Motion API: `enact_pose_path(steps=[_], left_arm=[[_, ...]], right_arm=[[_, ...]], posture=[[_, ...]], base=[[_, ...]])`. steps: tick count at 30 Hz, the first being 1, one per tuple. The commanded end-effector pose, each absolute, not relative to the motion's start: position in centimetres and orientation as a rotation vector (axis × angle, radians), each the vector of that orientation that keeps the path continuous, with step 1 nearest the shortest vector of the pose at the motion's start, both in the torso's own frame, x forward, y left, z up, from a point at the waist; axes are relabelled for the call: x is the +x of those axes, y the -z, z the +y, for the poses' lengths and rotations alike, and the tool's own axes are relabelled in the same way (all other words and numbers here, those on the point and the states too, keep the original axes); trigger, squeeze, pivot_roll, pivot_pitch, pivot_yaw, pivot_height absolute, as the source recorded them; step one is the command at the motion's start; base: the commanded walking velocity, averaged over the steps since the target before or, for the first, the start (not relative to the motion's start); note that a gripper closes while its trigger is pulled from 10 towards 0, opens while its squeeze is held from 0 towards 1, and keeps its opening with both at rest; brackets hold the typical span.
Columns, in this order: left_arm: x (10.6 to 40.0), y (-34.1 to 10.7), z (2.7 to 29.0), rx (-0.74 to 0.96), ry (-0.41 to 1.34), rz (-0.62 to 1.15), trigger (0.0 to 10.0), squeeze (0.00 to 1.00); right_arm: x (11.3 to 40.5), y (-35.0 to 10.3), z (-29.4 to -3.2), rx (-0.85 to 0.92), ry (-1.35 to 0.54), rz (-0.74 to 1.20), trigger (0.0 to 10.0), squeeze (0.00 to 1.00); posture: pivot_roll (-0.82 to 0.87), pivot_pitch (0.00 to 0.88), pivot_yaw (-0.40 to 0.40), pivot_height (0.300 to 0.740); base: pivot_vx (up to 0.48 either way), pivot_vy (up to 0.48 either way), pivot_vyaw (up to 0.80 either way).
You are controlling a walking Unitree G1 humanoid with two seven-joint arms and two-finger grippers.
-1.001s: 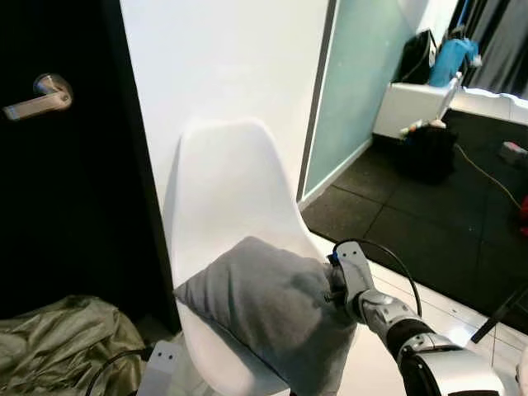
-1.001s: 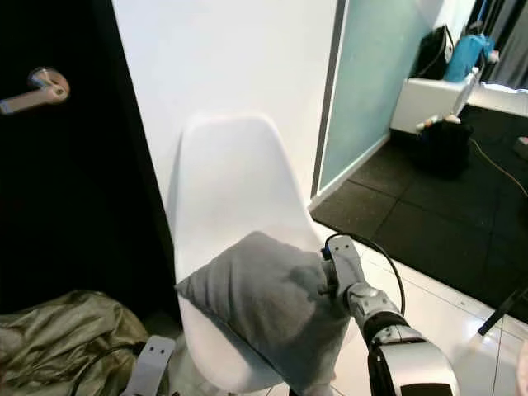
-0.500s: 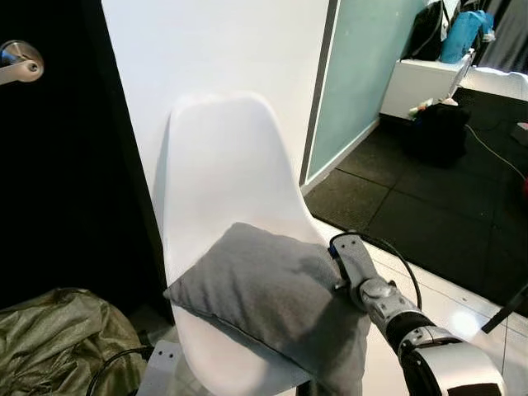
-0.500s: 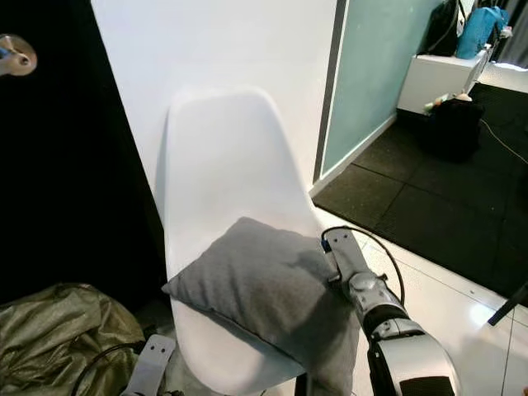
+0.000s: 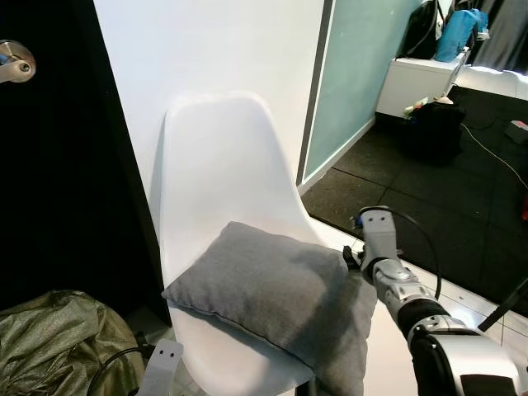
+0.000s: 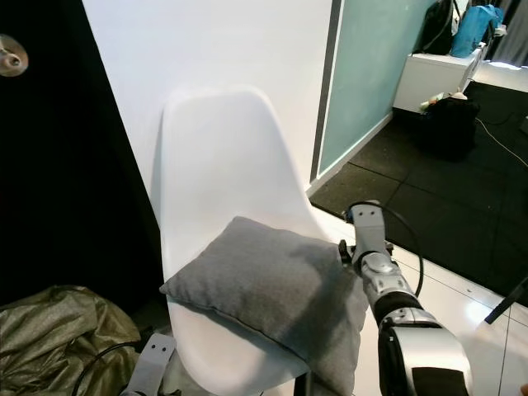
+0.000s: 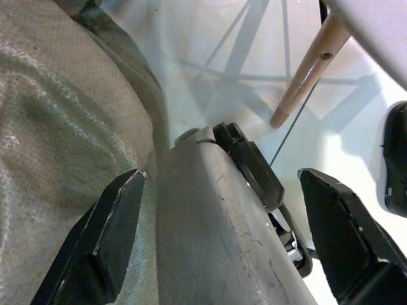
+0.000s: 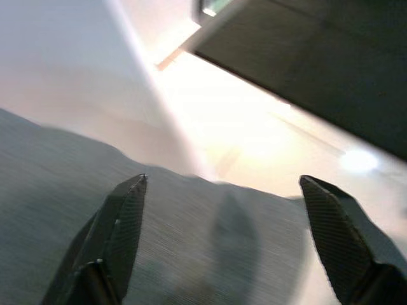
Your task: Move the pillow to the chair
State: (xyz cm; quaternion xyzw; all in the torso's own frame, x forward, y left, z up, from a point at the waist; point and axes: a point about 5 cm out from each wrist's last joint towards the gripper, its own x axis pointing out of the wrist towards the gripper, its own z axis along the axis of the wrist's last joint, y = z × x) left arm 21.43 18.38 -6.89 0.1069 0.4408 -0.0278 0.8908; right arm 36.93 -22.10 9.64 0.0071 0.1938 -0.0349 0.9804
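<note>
A grey pillow lies flat on the seat of a white shell chair, with one corner hanging over the seat's front right edge. My right gripper hovers just off the pillow's right corner. In the right wrist view the gripper is open, its fingers spread above the grey pillow with nothing between them. My left gripper hangs open low beside the chair, near a wooden chair leg.
A black door with a silver handle stands left of the chair. Olive-green fabric is heaped on the floor at lower left. To the right are a teal panel, dark floor mats, a black bag and a white cabinet.
My right gripper has let go of the pillow and drawn back to the right. The pillow has settled flat on the seat. The camera has shifted slightly.
</note>
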Motion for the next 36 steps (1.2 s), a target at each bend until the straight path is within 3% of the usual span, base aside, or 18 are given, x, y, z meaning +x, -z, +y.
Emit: enact_pose_path(steps=[1,2,18,26,36], left_arm=[[21.3,7.0,18.2,0.219,0.064,0.922,10.0,0.0],[21.4,7.0,18.2,0.212,0.061,0.921,10.0,0.0],[21.6,6.8,18.1,0.202,0.038,0.922,10.0,0.0],[21.6,6.9,18.1,0.201,0.032,0.924,10.0,0.0],[21.7,6.8,18.2,0.203,0.027,0.923,10.0,0.0]], right_arm=[[37.2,-10.2,-22.1,0.099,0.039,0.347,10.0,1.0],[37.1,-10.2,-22.2,0.206,0.016,0.327,10.0,0.0],[34.1,-5.2,-20.9,0.234,-0.049,0.489,10.0,0.0],[32.1,-2.8,-21.7,0.223,-0.021,0.567,10.0,0.0],[31.8,-2.6,-21.8,0.232,-0.032,0.571,10.0,0.0]], posture=[[-0.11,0.0,-0.065,0.563],[-0.12,0.0,-0.067,0.563],[-0.12,0.0,-0.074,0.613],[-0.12,0.0,-0.081,0.638],[-0.12,0.0,-0.078,0.678]], base=[[0.0,0.0,0.0],[0.0,0.0,0.0],[0.0,0.0,0.0],[0.0,0.0,0.0],[0.0,0.0,0.0]])
